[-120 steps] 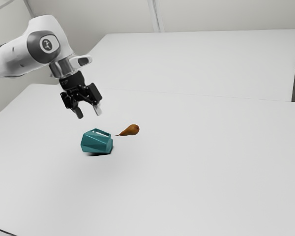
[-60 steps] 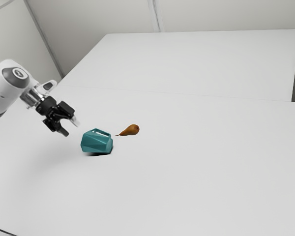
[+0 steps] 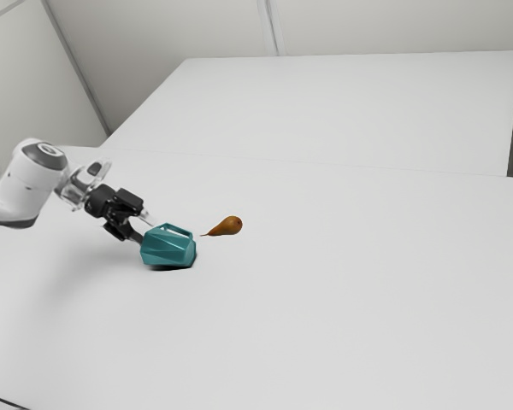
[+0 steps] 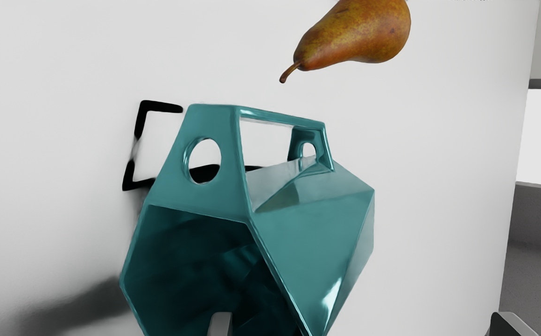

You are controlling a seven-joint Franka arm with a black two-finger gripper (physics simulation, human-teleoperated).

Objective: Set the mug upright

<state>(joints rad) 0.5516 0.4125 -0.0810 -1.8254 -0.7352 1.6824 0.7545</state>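
The mug is lying sideways on the table, so its righting is awaiting completion — the claw is standing open, one finger overlapping the mug's mouth, the other outside.

Tool near sideways teal mug

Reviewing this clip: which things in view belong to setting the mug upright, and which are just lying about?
Part of the job:
teal faceted mug, lying on its side
black two-finger gripper, open, at the mug's mouth
white table, the surface under the mug

Just lying about:
brown pear, beside the mug
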